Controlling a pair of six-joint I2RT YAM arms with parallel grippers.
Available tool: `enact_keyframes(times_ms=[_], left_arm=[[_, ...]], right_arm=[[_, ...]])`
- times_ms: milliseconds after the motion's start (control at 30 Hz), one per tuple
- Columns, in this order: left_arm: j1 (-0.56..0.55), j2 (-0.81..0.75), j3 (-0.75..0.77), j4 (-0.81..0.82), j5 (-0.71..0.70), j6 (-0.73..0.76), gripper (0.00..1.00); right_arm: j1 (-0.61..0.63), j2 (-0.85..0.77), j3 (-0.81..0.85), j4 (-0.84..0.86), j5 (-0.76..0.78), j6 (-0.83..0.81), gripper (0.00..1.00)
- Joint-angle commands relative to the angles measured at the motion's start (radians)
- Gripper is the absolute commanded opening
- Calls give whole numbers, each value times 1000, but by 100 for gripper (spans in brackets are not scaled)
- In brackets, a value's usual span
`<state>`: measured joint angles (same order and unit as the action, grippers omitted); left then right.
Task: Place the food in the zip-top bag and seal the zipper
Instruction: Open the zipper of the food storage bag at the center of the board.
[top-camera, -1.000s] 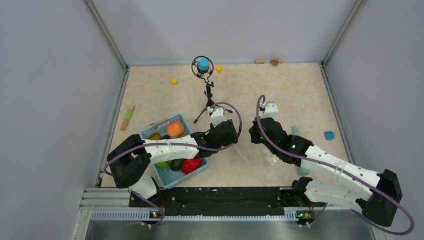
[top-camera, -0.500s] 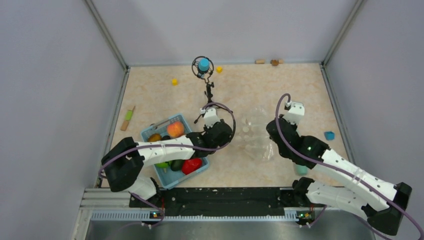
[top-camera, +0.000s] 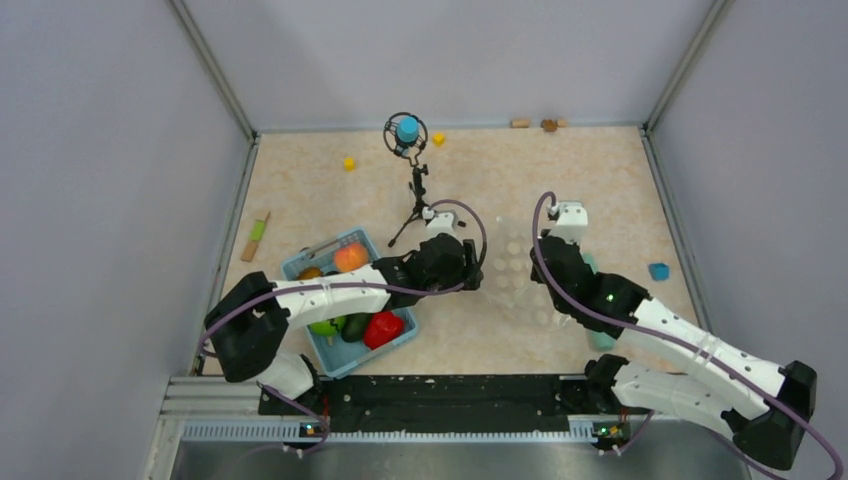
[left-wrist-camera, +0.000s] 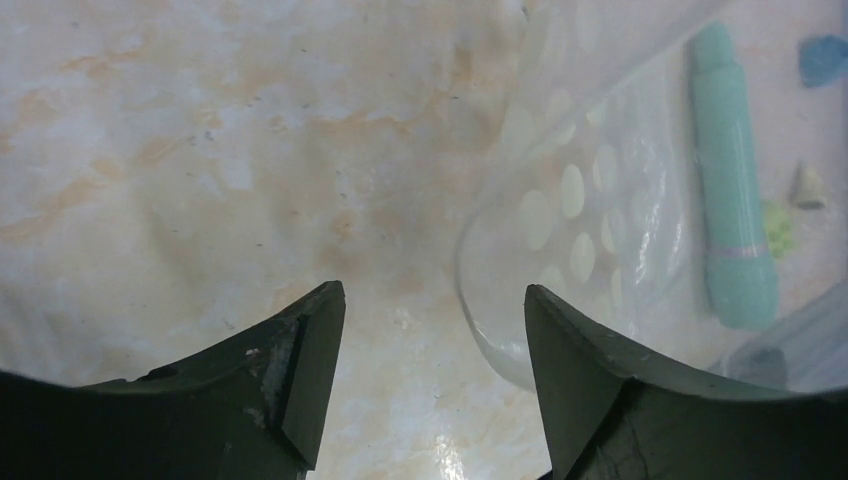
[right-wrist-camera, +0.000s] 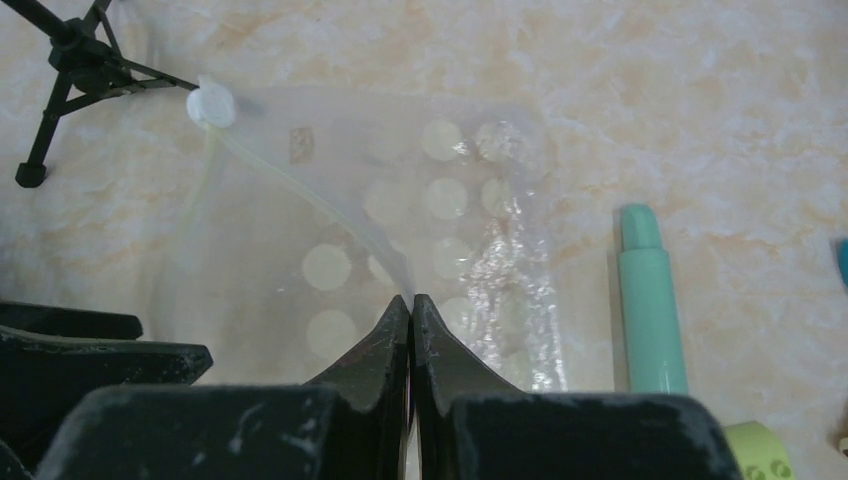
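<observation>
The zip-top bag (top-camera: 515, 272), clear with white dots, lies on the table between my two grippers. My right gripper (right-wrist-camera: 411, 298) is shut on the zipper (right-wrist-camera: 320, 210), a thin pale strip that runs from a white slider (right-wrist-camera: 212, 105) down to the jaws. My left gripper (left-wrist-camera: 432, 300) is open just left of the bag (left-wrist-camera: 580, 200). The bag's curved rim sits close to its right finger and nothing is clasped. The food stays in the blue basket (top-camera: 338, 357): an orange piece (top-camera: 350, 257), a red pepper (top-camera: 383, 328) and green pieces (top-camera: 325, 327).
A small black tripod (top-camera: 415, 205) carrying a blue-topped device stands just behind the left gripper. A teal cylinder (right-wrist-camera: 650, 300) lies right of the bag. Yellow cubes (top-camera: 348, 163), a blue piece (top-camera: 658, 270) and a green-and-orange stick (top-camera: 256, 236) are scattered around.
My right gripper swung right with the bag's edge, then came partway back left. The left gripper drew back, then advanced right to the bag with its jaws wider.
</observation>
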<state>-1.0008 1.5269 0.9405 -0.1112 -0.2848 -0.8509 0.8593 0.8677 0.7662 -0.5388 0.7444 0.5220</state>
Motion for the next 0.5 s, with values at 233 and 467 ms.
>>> enact_keyframes(times_ms=[233,467], left_arm=[[1,-129,-11,89,238,123,87],[1,-306,-68,-90,53,112,90]], right_arm=[[-11,17,-20,92,-67,-12,0],[-12,15,-25,92,-89,-1,0]])
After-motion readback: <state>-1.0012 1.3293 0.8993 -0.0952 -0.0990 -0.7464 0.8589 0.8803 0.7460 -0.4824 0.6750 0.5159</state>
